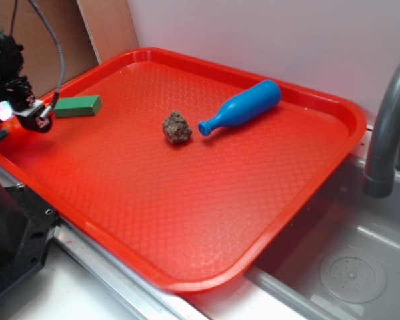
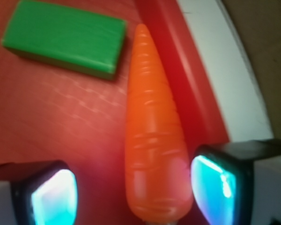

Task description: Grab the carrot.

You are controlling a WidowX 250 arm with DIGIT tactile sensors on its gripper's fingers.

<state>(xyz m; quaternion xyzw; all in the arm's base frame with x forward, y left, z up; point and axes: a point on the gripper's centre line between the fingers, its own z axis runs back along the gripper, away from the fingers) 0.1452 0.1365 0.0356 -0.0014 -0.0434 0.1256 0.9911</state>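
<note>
A: Jaws spread wide, nothing held. In the wrist view the two lit pads point(image 2: 54, 197) stand either side of the carrot point(image 2: 152, 140), with a clear gap only at the left; the right pad is nearer to it than the left. The gripper point(image 2: 133, 190) straddles the fat end.

B: Contact?

A: None at the left pad; at the right I cannot tell. Orange body lies flat on the tray point(image 2: 61, 122), tip pointing away from the camera, running along the tray's raised rim. The green top is out of frame.

B: Neighbours?

A: Green block point(image 2: 65, 37) just beside the carrot's tip, on the left; I cannot tell whether they touch. It sits beyond the pads, so it should not get caught in a close.

B: Exterior view?

A: Gripper point(image 1: 33, 117) low at the tray's left edge, near the green block point(image 1: 78, 106). The carrot itself is partly hidden behind the arm there. A blue bottle point(image 1: 242, 107) and a brown rock-like lump point(image 1: 177, 127) lie mid-tray, well apart from the work.

B: Progress?

A: My reading: approach and alignment done. Closing and lifting remain. The rim alongside may crowd the right pad.
</note>
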